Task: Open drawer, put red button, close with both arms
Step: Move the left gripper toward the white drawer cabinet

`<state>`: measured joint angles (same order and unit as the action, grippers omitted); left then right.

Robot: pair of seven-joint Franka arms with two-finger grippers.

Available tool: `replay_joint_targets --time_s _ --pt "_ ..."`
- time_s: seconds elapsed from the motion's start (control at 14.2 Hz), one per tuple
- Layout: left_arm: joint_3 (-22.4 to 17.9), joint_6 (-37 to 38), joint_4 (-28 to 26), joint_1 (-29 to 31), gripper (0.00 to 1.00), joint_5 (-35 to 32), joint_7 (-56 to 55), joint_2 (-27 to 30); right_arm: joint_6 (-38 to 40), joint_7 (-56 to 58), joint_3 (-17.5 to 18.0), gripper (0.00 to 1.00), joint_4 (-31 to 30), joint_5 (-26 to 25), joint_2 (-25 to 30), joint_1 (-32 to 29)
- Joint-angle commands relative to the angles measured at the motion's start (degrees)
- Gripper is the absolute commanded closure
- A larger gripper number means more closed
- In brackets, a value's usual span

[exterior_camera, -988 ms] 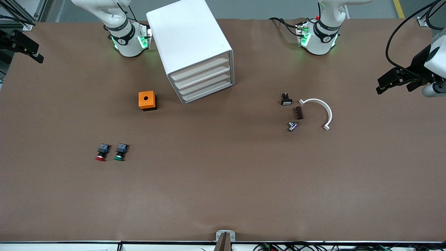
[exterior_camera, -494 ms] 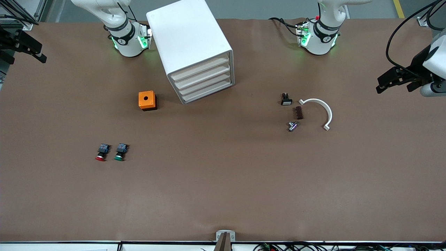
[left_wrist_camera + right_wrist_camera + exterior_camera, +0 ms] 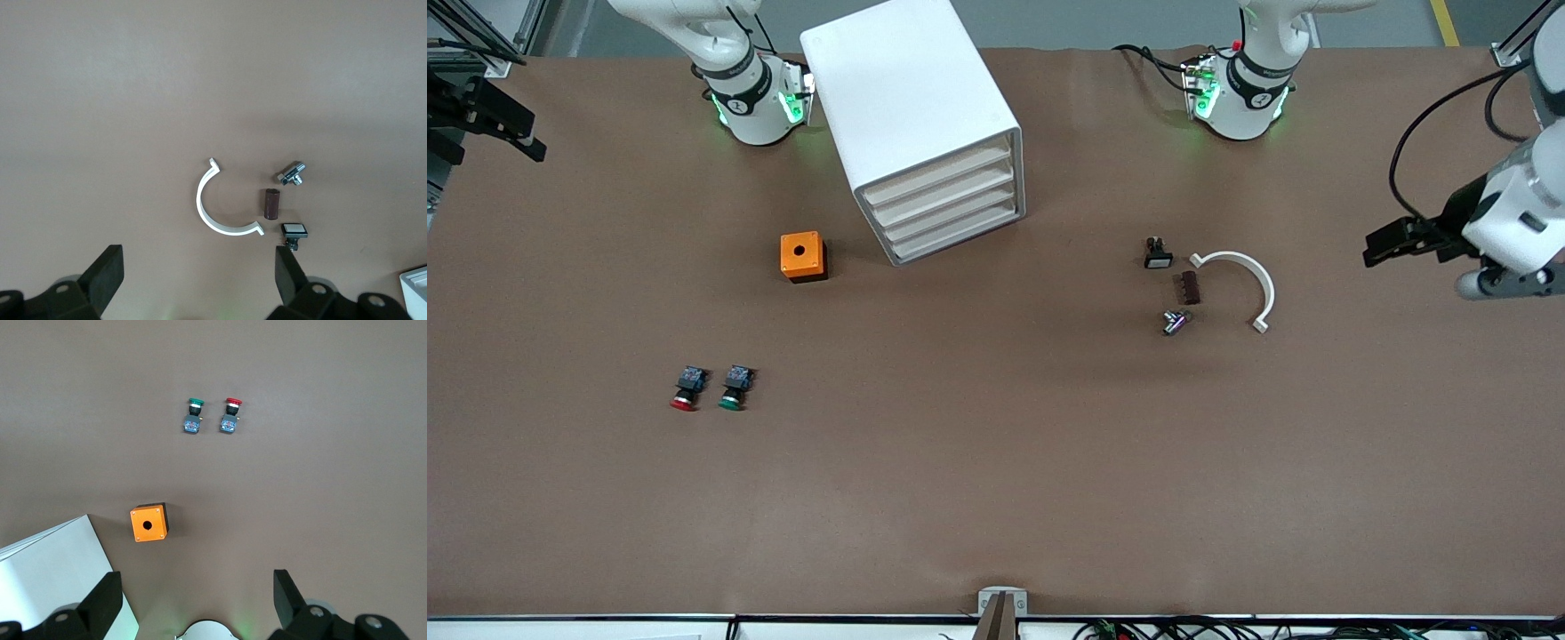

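Both hands hover wide apart-fingered, empty: left hand (image 3: 1383, 247) at the surface's edge, right hand (image 3: 511, 133) well apart from the red button (image 3: 684, 392).

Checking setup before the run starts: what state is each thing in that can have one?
drawer: shut, like the three fronts below it.
red button: on its side on the table, beside the green button, untouched.
orange box: upright, hole on top.
left gripper: open, empty, over the table's left-arm end.
right gripper: open, empty, over the right-arm end.
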<state>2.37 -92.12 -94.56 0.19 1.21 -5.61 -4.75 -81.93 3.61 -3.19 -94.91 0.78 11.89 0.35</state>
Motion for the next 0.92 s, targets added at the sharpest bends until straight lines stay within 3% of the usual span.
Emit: replay_joint_targets --time_s 0.0,0.35,0.56,0.85 --pt "0.3 -1.2 1.5 -0.4 0.00 -0.2 -0.7 -4.2 0.5 -0.8 -0.2 0.00 1.0 -0.1 -0.5 0.2" --pt "0.4 -3.0 1.8 -4.0 0.00 -0.2 -11.1 -9.3 0.4 -0.8 -0.2 0.00 1.0 -0.1 -0.5 0.4" --pt "0.4 -2.0 4.8 -6.3 0.00 1.4 -21.3 -11.9 0.3 -0.8 -0.2 0.00 1.0 -0.1 -0.5 0.1" --pt "0.4 8.2 13.7 -9.7 0.00 10.8 -40.2 -19.6 0.8 -0.8 -0.2 0.00 1.0 -0.1 -0.5 0.2"
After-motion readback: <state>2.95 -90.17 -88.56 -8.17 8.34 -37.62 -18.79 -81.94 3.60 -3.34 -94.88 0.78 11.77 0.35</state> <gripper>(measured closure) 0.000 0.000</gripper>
